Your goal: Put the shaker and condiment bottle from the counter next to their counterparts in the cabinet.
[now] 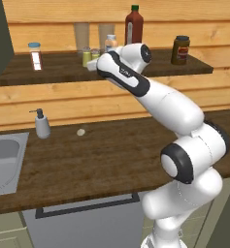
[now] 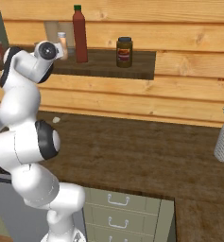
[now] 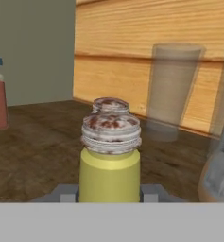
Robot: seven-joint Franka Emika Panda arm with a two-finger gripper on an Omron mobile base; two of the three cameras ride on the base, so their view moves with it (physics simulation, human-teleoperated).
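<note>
Yellow-green, small and likely light and rigid, the shaker (image 3: pixel 109 175) sits pinched at its smooth body by the end effector (image 3: pixel 109 193).

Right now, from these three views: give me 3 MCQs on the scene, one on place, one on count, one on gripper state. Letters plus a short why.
1. Where does the tall slim red bottle with the dark green cap stand?
A. in the steel sink
B. on the dark-brown shelf board of the cabinet
C. on the counter beside the grey pump soap dispenser

2. How many small yellow-green shakers with pale caps show in the hand view?
A. one
B. two
C. four

3. What is the gripper doing?
A. shut on the near yellow-green shaker
B. open above the sink
C. shut on the squat dark-brown jar

Key: 1 B, it stands on the shelf in both base views. 2 B, a second cap sits right behind the near shaker. 3 A, the finger tips flank the shaker body on both sides.
</note>
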